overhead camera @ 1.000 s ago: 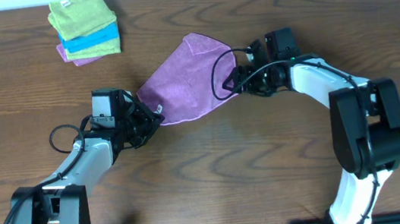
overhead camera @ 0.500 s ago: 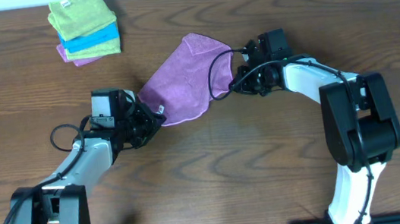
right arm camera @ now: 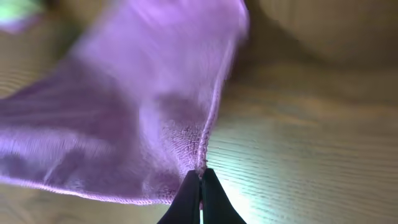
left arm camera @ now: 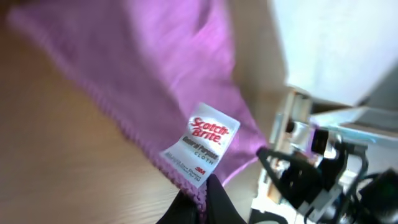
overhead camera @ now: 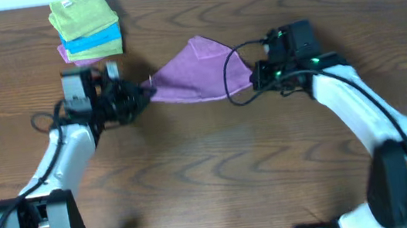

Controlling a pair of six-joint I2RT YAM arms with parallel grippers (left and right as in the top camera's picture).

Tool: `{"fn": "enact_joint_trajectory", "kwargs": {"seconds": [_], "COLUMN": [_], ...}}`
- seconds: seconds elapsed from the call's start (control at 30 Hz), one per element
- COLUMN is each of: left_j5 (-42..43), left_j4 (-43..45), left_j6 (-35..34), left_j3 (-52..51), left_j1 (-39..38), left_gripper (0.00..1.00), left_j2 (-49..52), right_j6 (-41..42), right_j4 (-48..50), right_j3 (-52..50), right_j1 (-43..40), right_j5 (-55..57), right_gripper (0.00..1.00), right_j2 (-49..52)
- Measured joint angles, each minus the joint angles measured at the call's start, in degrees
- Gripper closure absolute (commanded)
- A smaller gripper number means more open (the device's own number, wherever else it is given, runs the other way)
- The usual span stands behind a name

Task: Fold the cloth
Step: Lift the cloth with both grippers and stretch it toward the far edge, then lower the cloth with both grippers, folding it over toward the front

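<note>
Now, cloth [overhead camera: 198, 80] (purple), pinched at both ends

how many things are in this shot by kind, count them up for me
grippers: 2, the left gripper and the right gripper, each pinching an edge of the cloth
purple cloth: 1, held between them
stack of folded cloths: 1, green and blue layers showing
total: 4

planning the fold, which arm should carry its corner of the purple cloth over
Right, probably. Both pinch a corner of the cloth, but the right gripper has bare table around it, while the left gripper sits near the stack of folded cloths.
</note>
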Motion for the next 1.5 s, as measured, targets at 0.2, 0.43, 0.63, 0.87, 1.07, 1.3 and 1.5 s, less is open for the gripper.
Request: {"fn": "enact_joint_trajectory", "kwargs": {"seconds": [0.2, 0.43, 0.63, 0.87, 1.07, 1.3, 1.5], "left_j5": [2.0, -0.5, -5.7, -8.8, -8.8, -4.9, -2.4], "left_j4": [-1.2, -1.1, 1.7, 9.3, 11.3, 11.4, 11.0], "left_j6": [-0.7, -1.8, -2.7, -4.4, -6.0, -5.8, -5.8], "left_j3": [12.9, 20.7, 20.7, 20.9, 25.9, 29.3, 29.6], "left_j1": [0.0, 0.0, -0.8, -2.3, -2.3, -2.2, -1.6], "left_gripper": [0.94, 0.94, 0.95, 0.94, 0.94, 0.95, 0.94], "left_j2": [0.0, 0.0, 0.2, 5.9, 13.4, 14.6, 14.6], "right_j6": [-0.1, -0.3, -0.5, -0.7, -2.4, -4.9, -6.0], "right_j4": [0.3, 3.3, 9.9, 10.6, 6.6, 2.5, 1.8], "right_j3": [0.0, 1.0, 1.4, 9.4, 19.4, 21.7, 23.3], "right_j1": [0.0, 0.0, -0.6, -3.3, -4.1, -4.3, -4.3], "right_j5": [1.0, 2.4, 4.8, 5.2, 5.3, 5.9, 6.6], "right_gripper": [0.99, 0.99, 0.99, 0.99, 0.99, 0.99, 0.99], "right_j2": [-12.9, -17.4, -14.6, -4.0, 3.1, 4.0, 4.0]}}
